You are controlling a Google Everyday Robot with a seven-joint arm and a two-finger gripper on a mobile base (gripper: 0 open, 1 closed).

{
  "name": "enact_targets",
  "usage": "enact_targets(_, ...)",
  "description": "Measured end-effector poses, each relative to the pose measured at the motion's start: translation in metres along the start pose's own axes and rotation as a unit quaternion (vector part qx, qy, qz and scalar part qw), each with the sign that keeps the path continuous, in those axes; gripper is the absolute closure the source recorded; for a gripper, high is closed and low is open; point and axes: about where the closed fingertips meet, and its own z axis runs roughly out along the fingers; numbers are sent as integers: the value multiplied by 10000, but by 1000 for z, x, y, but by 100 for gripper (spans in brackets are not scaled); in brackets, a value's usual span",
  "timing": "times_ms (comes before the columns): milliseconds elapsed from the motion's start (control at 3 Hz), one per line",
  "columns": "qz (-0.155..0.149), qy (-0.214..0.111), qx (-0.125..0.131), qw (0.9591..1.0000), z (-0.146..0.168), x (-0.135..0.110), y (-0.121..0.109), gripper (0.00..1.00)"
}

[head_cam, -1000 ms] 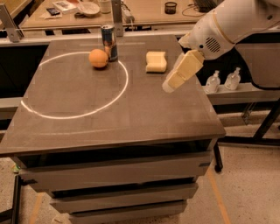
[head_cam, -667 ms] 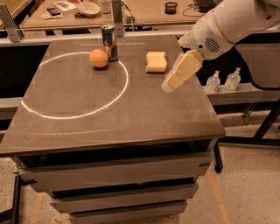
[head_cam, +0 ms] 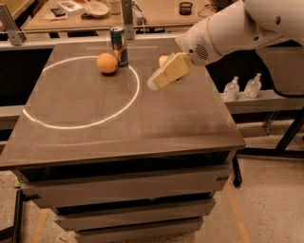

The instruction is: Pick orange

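The orange (head_cam: 107, 63) is a small round fruit that sits on the dark table (head_cam: 142, 123) at the back left, just inside a white circle (head_cam: 136, 90) marked on the top. It touches or nearly touches a drink can (head_cam: 118, 46) on its right. My gripper (head_cam: 154, 83), cream-coloured on a white arm (head_cam: 223, 33), hangs above the table to the right of the orange, about a can's height away from it, and points down and left. It holds nothing that I can see.
A pale yellow sponge (head_cam: 163, 60) lies mostly hidden behind the gripper. Two clear bottles (head_cam: 231, 88) stand on a low shelf to the right of the table. A second table (head_cam: 156, 12) with small items stands behind.
The gripper has moved left across the table toward the orange and now covers most of the sponge. The orange and can have not moved.
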Motion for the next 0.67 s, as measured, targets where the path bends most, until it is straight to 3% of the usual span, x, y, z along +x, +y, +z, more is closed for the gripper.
enact_targets(333,114,-537,155,9984,39,-31,-22,0)
enact_targets(667,167,-826,250,9961,74,-58,-42,0)
